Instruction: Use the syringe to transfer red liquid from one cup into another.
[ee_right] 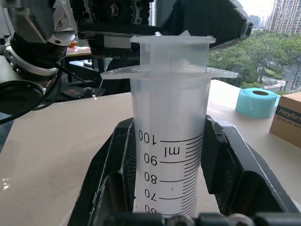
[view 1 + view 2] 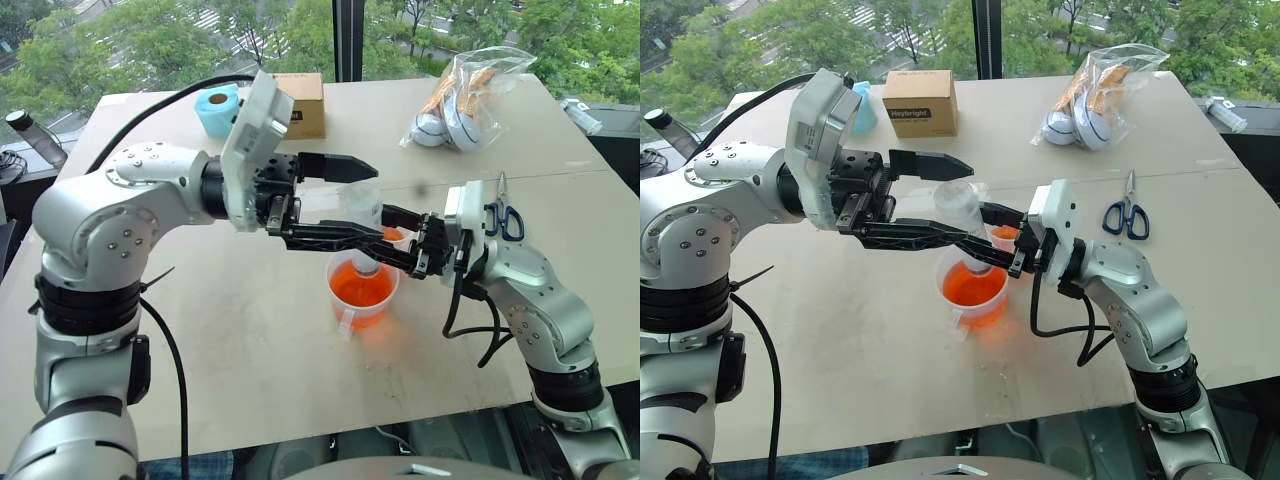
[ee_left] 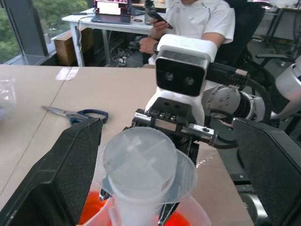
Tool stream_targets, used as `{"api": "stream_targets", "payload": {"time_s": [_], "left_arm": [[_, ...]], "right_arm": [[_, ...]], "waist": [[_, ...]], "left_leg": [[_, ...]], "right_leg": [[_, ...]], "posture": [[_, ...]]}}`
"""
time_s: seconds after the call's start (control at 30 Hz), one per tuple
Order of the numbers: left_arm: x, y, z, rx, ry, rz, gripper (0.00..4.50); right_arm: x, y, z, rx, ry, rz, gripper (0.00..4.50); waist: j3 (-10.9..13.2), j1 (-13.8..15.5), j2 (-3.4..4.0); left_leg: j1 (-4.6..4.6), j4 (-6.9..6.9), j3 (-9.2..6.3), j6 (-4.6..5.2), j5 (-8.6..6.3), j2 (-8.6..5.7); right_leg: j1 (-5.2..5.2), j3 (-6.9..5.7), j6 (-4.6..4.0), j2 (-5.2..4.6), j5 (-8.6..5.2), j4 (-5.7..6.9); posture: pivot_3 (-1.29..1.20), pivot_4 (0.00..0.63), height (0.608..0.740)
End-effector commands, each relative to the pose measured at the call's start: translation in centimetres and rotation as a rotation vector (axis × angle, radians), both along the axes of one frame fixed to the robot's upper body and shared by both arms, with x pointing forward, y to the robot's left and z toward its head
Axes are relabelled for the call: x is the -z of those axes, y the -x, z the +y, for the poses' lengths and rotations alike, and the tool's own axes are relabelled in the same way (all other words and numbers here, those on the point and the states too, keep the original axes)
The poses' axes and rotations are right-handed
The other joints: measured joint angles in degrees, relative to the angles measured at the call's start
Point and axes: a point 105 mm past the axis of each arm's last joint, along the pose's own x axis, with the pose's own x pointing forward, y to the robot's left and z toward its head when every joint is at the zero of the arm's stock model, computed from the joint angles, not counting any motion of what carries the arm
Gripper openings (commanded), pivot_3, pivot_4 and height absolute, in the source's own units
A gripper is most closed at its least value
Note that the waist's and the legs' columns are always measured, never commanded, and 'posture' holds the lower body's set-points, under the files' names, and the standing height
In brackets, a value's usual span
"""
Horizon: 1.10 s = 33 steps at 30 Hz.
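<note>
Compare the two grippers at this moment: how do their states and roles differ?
The right gripper is shut on the syringe barrel, holding it upright over the cup of red liquid; the left gripper is open, its fingers either side of the plunger top, gripping nothing. Both meet at the syringe above the cup.

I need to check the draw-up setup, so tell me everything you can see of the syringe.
The syringe is a wide, clear plastic barrel with black marks reading 70 to 100 ml, a flat finger flange and a plunger top just above it, pushed in. It stands upright, clamped at the barrel by the right gripper, its lower end down in the cup of red liquid. The left gripper has its jaws open either side of the plunger top.
</note>
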Motion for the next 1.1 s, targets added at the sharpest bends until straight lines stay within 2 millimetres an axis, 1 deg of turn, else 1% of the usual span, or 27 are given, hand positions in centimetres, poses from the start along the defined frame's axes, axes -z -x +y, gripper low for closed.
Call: {"api": "stream_targets", "payload": {"time_s": [0.03, 0.3, 0.4, 0.43, 0.47, 0.5, 0.53, 0.57, 0.8, 1.1], "left_arm": [[-0.2, -0.1, -0.2, 0.009, 0.003, -0.043, 4.50], [0.1, -0.7, -0.4, 0.009, -0.008, -0.048, 4.50], [0.1, -0.9, -0.3, 0.002, -0.002, -0.046, 3.72], [0.1, -0.9, -0.3, 0.002, -0.001, -0.046, 3.37], [0.2, -0.9, -0.3, 0.004, -0.001, -0.046, 2.78], [0.2, -0.9, -0.3, 0.005, -0.003, -0.046, 2.37], [0.4, -0.8, -0.3, 0.009, -0.009, -0.046, 1.83], [0.5, -0.8, -0.2, 0.011, -0.014, -0.046, 1.44], [0.0, -1.3, -0.1, -0.025, 0.013, -0.070, 1.40], [-1.8, -1.9, -0.1, -0.062, 0.045, -0.136, 1.40]], "right_arm": [[-0.7, 0.5, 0.0, -0.008, -0.021, -0.035, 1.48], [-0.8, 0.4, -0.1, -0.003, -0.020, -0.040, 1.48], [-0.8, 0.4, -0.1, 0.000, -0.019, -0.041, 1.48], [-0.8, 0.4, -0.1, 0.000, -0.019, -0.041, 1.48], [-0.8, 0.4, -0.1, 0.001, -0.018, -0.041, 1.48], [-0.8, 0.4, -0.1, 0.002, -0.018, -0.041, 1.48], [-0.8, 0.4, -0.1, 0.003, -0.019, -0.041, 1.48], [-0.8, 0.4, -0.2, 0.003, -0.019, -0.041, 1.48], [-0.6, 0.2, -0.1, 0.004, -0.013, -0.035, 1.48], [0.8, 0.1, 0.0, -0.004, 0.013, 0.003, 1.48]], "waist": [[0.0, 0.1, 0.00], [0.0, 0.1, 0.00], [0.0, 0.1, 0.00], [0.0, 0.1, 0.00], [0.0, 0.1, 0.00], [0.0, 0.1, 0.00], [0.0, 0.1, 0.00], [0.0, 0.0, 0.00], [0.0, 0.1, 0.00], [0.0, 0.1, 0.00]], "left_leg": [[0.00, 0.00, 0.00, 0.00, 0.00, 0.00], [0.00, 0.00, 0.00, 0.00, 0.00, 0.00], [0.00, 0.00, 0.00, 0.00, 0.00, 0.00], [0.00, 0.00, 0.00, 0.00, 0.00, 0.00], [0.00, 0.00, 0.00, 0.00, 0.00, 0.00], [0.00, 0.00, 0.00, 0.00, 0.00, 0.00], [0.00, 0.00, 0.00, 0.00, 0.00, 0.00], [0.00, 0.00, 0.00, 0.00, 0.00, 0.00], [0.00, 0.00, 0.00, 0.00, 0.00, 0.00], [0.00, 0.01, 0.00, 0.00, 0.00, 0.00]], "right_leg": [[0.01, 0.00, 0.00, 0.00, 0.00, -0.01], [0.01, -0.01, 0.00, 0.01, 0.00, -0.01], [0.01, 0.00, 0.00, 0.01, 0.00, -0.01], [0.01, 0.00, 0.00, 0.01, 0.00, -0.01], [0.01, -0.01, 0.00, 0.01, 0.00, -0.01], [0.01, 0.00, 0.00, 0.01, 0.00, -0.01], [0.01, 0.00, 0.00, 0.01, 0.00, -0.01], [0.01, 0.00, 0.00, 0.01, 0.00, -0.01], [0.01, -0.01, 0.00, 0.00, 0.00, -0.01], [0.01, -0.01, 0.00, 0.01, 0.00, 0.00]], "posture": [[0.00, 0.150, 0.740], [0.00, 0.150, 0.740], [0.00, 0.150, 0.740], [0.00, 0.150, 0.740], [0.00, 0.150, 0.740], [0.00, 0.150, 0.740], [0.00, 0.150, 0.740], [0.00, 0.150, 0.740], [0.00, 0.150, 0.740], [0.00, 0.150, 0.740]]}}
